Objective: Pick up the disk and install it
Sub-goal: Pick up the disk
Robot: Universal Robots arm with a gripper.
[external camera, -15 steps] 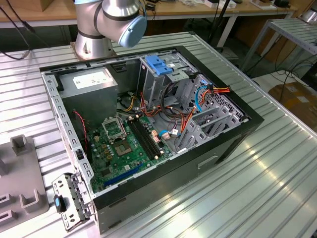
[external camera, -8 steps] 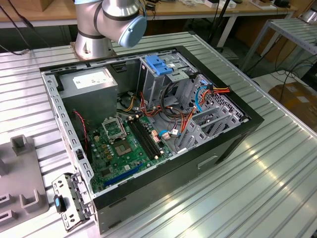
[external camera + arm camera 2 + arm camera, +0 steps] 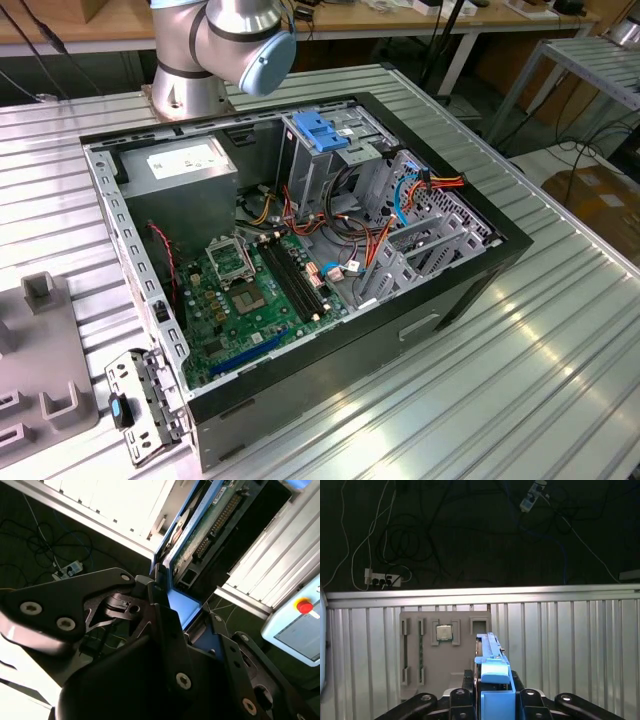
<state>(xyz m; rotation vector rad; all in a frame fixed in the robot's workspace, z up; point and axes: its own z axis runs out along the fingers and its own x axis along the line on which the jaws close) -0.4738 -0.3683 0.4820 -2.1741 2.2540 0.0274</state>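
Arm (image 3: 215, 45): base upright, silver elbow joint with blue cap. Gripper (image 3: 495, 697): black jaws closed on the disk (image 3: 492, 667), one each side.

There is one robot arm (image 3: 225, 45), one open computer case (image 3: 330, 390) on one desk (image 3: 520, 380), and inside it one motherboard (image 3: 240, 300), one power supply box (image 3: 185, 170) and one blue-topped drive cage (image 3: 325, 135). The first wrist view adds one disk (image 3: 495, 677), one fixture tray (image 3: 440, 670), one processor chip (image 3: 444, 632) and two power strips: a nearer strip (image 3: 381, 580) and a farther strip (image 3: 534, 494).

The exterior view looks obliquely down into the open computer case (image 3: 300, 250) from nearby; both wrist views peer closely along the gripper (image 3: 494, 692), sharing the disk (image 3: 491, 652).
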